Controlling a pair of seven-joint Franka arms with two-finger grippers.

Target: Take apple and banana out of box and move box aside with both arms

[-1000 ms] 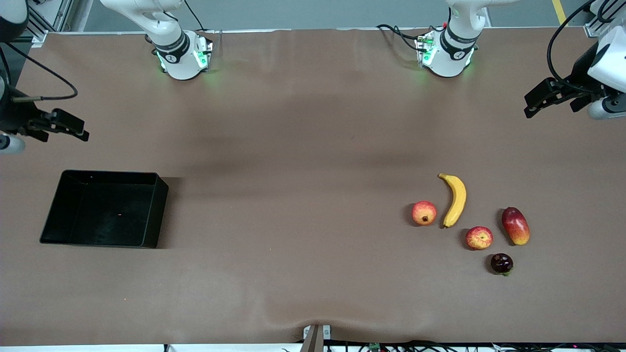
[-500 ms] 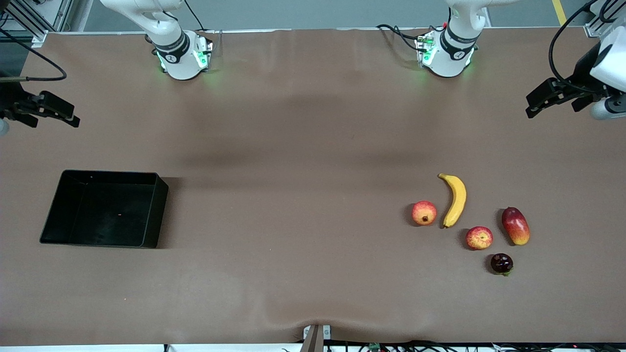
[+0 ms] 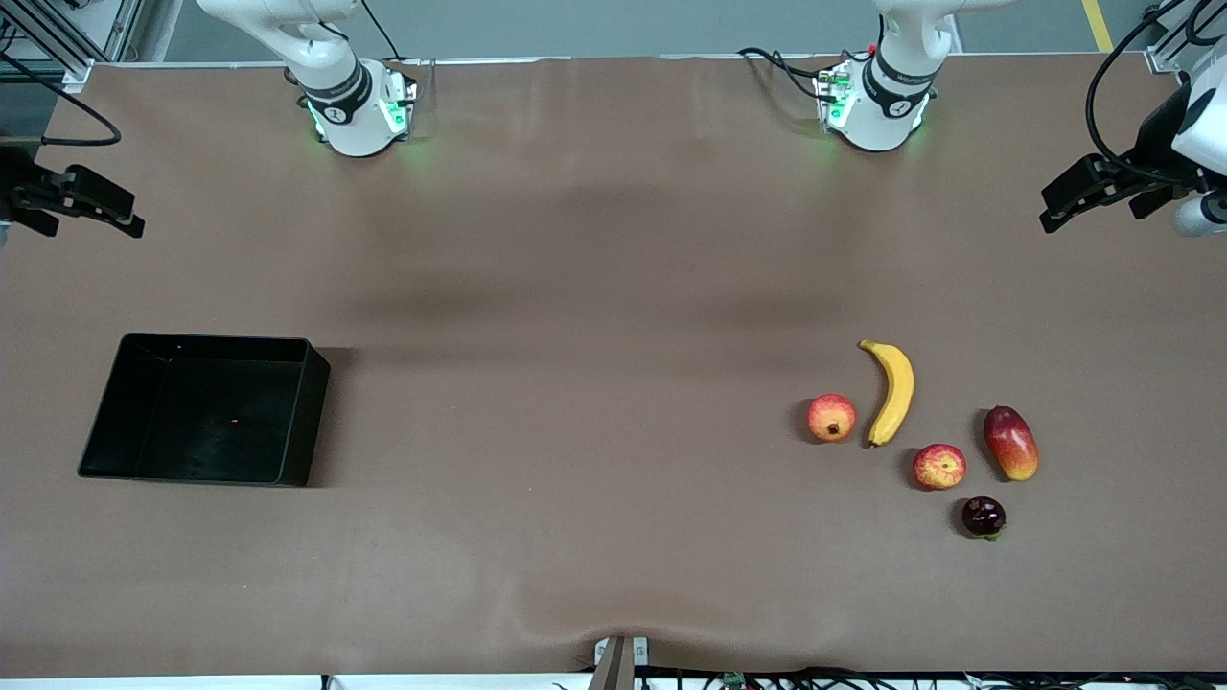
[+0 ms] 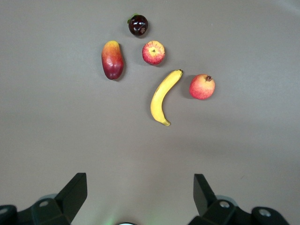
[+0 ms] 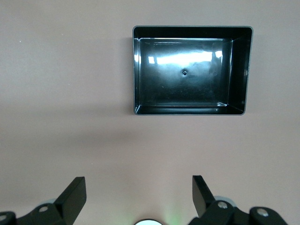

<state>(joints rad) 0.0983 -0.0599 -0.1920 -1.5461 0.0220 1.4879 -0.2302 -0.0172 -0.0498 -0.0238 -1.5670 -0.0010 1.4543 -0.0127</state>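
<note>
The black box [image 3: 203, 409] sat empty on the brown table [image 3: 594, 287] toward the right arm's end, its glossy inside bare in the right wrist view. The banana [image 3: 892, 391] and the apple [image 3: 939, 467] lay on the table toward the left arm's end, well apart from the box, the apple nearer the front camera than the banana. Around them lay a round orange-red fruit [image 3: 831, 418] with a dark nub, a red and yellow mango [image 3: 1010, 442], and a small dark fruit [image 3: 983, 517]. Both fruits seemed out of the box and the box already set aside, so the task looked finished. The left gripper [image 3: 1078, 194] hung empty with fingers apart above the table's edge at its own end. The right gripper [image 3: 86, 199] hung likewise at the right arm's end, fingers spread, holding nothing.
</note>
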